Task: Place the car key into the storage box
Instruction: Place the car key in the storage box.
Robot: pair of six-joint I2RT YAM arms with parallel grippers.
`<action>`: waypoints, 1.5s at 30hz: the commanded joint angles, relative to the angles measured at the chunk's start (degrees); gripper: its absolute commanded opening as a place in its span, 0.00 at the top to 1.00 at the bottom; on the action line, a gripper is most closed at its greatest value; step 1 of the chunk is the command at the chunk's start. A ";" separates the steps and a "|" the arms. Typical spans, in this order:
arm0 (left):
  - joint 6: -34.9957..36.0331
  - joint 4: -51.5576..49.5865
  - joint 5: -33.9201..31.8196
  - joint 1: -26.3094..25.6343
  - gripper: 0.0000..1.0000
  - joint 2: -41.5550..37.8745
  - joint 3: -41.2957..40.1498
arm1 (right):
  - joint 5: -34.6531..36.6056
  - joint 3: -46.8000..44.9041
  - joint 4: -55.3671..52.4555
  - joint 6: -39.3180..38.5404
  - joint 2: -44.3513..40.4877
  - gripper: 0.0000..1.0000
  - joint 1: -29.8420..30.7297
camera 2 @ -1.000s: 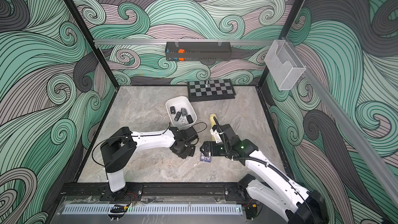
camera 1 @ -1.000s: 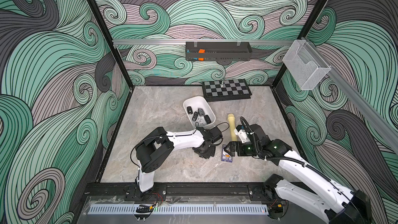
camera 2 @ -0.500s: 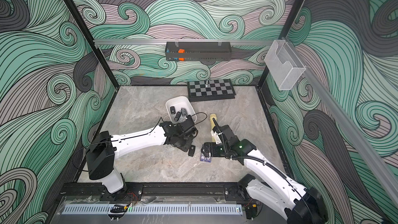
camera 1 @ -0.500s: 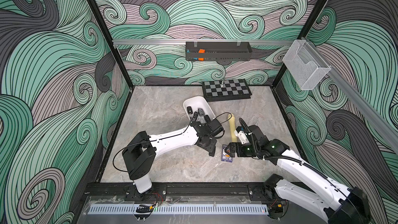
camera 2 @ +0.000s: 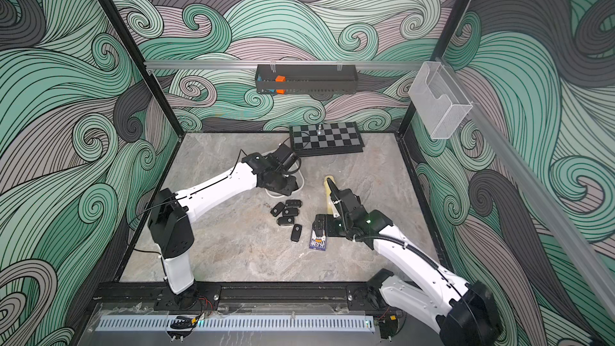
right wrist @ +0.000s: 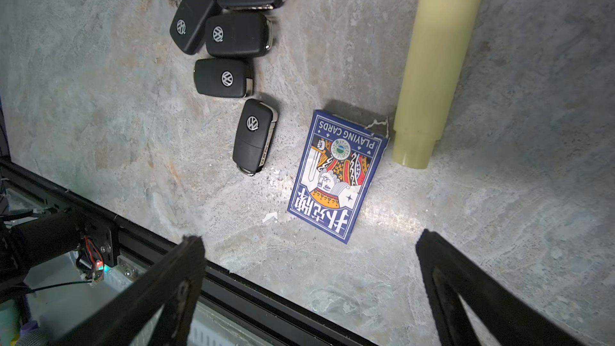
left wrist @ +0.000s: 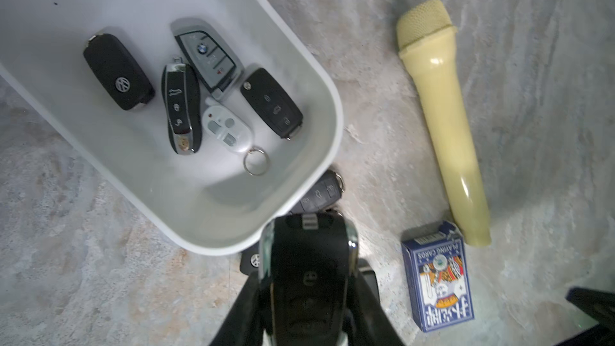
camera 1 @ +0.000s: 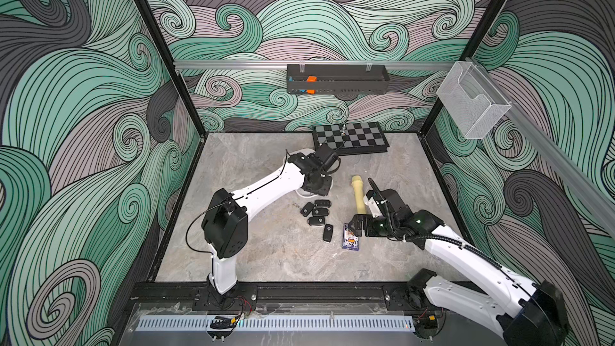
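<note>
**Held key sits at the box rim, not clear of it: risk of a drop outside**

Status. The left gripper is clamped on the sides of a black car key with chrome edging. In the left wrist view the key's front end lines up with the near rim of the white, shallow, rounded plastic storage box, not with its open floor. How high it hangs above the rim cannot be told. Five key fobs already lie in the box, bunched toward that same end.

Findings, as judgements:
- Releasing here could land the key on the rim. It would then tip back onto the grey stone-look tabletop.
- Loose black key fobs lie just beside the box, one partly under its rim. A key that fell among them would be hard to tell apart and awkward to pick up again.
- The chrome edges look slick, so the key could slide in the jaws during a fast move.
- The tub looks light. A low pass by the fingers could shove or tip it.
- A drop onto the bunched fobs could bounce.

Other arm. The right gripper stands wide apart and empty above the blue playing-card pack, next to the pale yellow plastic toy microphone. It is well apart from the box and looks unlikely to interfere.
</note>
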 commanded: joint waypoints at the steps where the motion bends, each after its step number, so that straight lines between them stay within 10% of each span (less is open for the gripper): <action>1: 1.54 -2.43 -0.27 3.47 0.73 4.61 5.80 | 2.61 1.85 0.07 0.25 1.17 0.01 0.03; 16: -4.67 -2.28 4.55 15.07 0.73 25.96 27.77 | 4.81 6.51 0.10 -1.84 7.19 0.01 -0.36; 45: -6.88 2.01 5.88 18.02 0.60 33.87 30.57 | 5.89 5.95 0.11 -1.51 7.87 0.01 -0.56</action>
